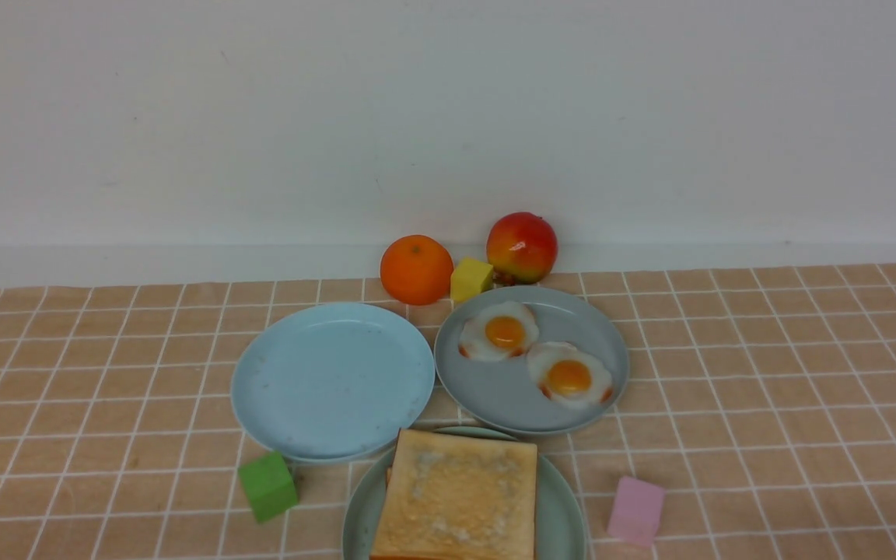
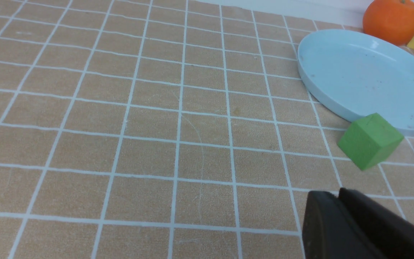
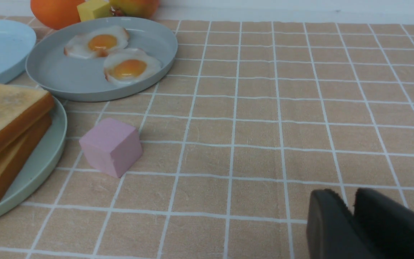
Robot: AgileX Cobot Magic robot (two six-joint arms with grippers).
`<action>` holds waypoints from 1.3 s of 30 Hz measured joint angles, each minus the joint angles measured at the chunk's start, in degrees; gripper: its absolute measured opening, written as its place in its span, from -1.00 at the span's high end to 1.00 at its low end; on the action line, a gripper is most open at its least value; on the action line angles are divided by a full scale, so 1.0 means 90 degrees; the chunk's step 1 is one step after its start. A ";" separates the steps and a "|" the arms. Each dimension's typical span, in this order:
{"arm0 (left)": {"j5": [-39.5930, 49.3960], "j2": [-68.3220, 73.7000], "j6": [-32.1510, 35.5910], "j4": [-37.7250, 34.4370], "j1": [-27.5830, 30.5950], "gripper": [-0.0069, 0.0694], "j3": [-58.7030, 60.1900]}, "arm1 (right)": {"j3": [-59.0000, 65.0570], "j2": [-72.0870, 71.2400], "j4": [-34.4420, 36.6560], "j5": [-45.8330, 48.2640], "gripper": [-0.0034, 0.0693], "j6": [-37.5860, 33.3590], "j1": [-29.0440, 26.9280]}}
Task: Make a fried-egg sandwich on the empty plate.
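Two golden toast slices with brown crusts lie stacked on the mint-green plate (image 1: 561,505) at the front centre. The top slice (image 1: 456,498) tilts over the lower slice (image 3: 9,158), and what lies between them is hidden. Two white fried eggs (image 1: 498,332) (image 1: 570,376) with orange yolks rest on the grey-blue plate (image 1: 495,397) behind. My left gripper (image 2: 338,194) hovers over bare cloth near the green cube, fingers together and holding nothing. My right gripper (image 3: 350,198) hangs right of the pink cube, with a narrow gap between its tips and nothing in it. Neither arm shows in the front view.
An empty sky-blue plate (image 1: 331,381) sits at the left of the grey-blue one. A green cube (image 1: 267,486) and a pink cube (image 1: 636,511) flank the mint plate. An orange (image 1: 416,269), a yellow cube (image 1: 470,279) and a red-yellow fruit (image 1: 522,246) stand by the wall.
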 joint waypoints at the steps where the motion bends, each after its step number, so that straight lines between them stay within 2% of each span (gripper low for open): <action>1: 0.0000 0.0000 0.0000 0.0000 0.0000 0.67 0.0000 | 0.0000 0.0000 0.0000 0.0000 0.53 0.0000 0.0000; 39: 0.0000 0.0000 0.0000 0.0000 0.0000 0.61 0.0000 | 0.0000 0.0000 0.0000 0.0000 0.43 0.0000 0.0000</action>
